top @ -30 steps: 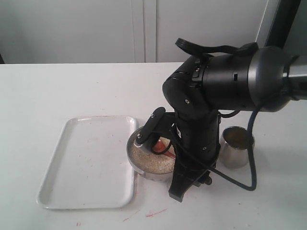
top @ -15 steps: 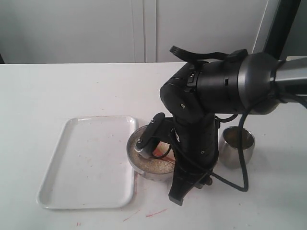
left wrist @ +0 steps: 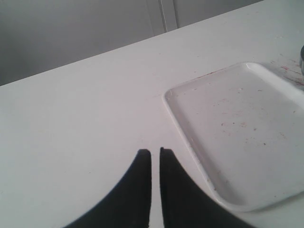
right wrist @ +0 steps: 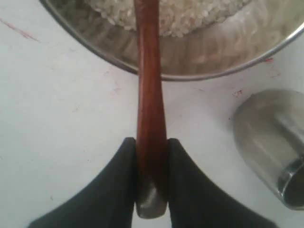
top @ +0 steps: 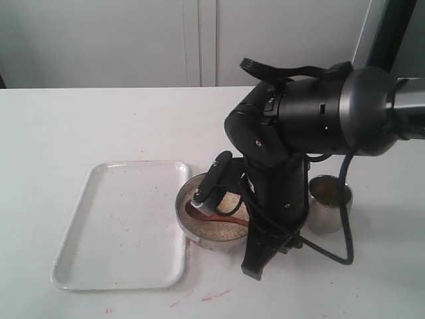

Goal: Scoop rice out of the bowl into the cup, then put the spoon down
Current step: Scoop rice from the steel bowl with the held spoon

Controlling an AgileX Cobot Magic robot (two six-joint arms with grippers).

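Note:
The steel bowl (top: 188, 224) (right wrist: 199, 71) holds pale rice (top: 222, 227) (right wrist: 190, 16). The reddish-brown spoon (top: 198, 211) (right wrist: 150, 90) has its head down in the rice and its handle crossing the bowl's rim. My right gripper (right wrist: 152, 142) is shut on the handle's end, just outside the bowl on its near side. The small steel cup (top: 329, 203) (right wrist: 268, 137) stands right of the bowl, beside the arm. My left gripper (left wrist: 155, 152) hovers shut and empty over bare table beside the tray.
A white tray (top: 123, 222) (left wrist: 247, 128) lies empty, left of the bowl and nearly touching it. The bulky black right arm (top: 299, 126) hangs over the bowl's right half and hides part of it. Red marks (top: 216, 294) stain the table's front.
The right jaws have closed in on the spoon's handle. The spoon's head has moved leftward in the bowl, and the arm has shifted slightly.

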